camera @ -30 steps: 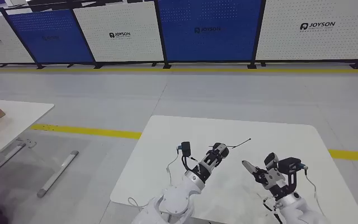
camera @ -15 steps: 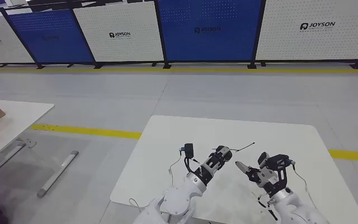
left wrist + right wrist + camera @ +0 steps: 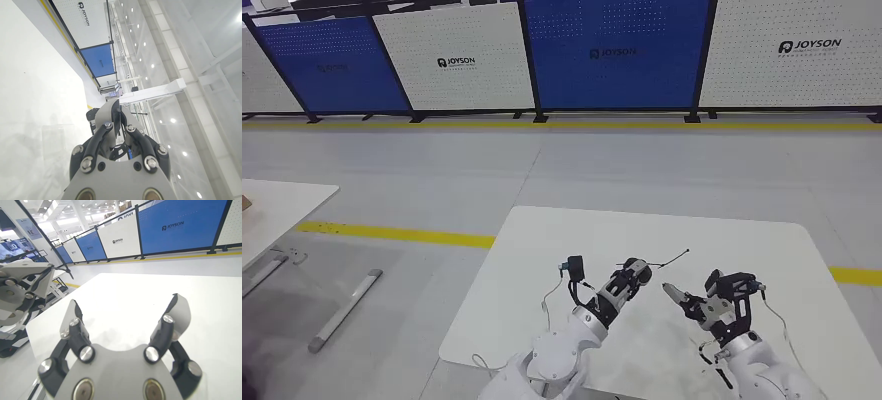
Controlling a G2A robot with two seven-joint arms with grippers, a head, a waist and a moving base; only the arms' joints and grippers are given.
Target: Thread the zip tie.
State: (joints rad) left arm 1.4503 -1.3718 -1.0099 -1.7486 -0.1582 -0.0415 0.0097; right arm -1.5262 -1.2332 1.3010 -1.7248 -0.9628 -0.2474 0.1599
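Top view: the left tool (image 3: 637, 268) sits above the white counter (image 3: 742, 235), clenched on the black zip tie (image 3: 670, 259). The tie's thin free length runs out past the fingertips, up and away toward the far side. In the left wrist view, this tool (image 3: 118, 110) has its pads pressed together with the zip tie (image 3: 120, 118) pinched edge-on between them. The right tool (image 3: 689, 291) hovers near the tie's free end, apart from it, released and holding nothing. In the right wrist view, the right tool (image 3: 124, 299) is spread wide over the counter (image 3: 132, 285), with the zip tie (image 3: 68, 273) off to one side; its thicker tip may be the head, though that is hard to tell
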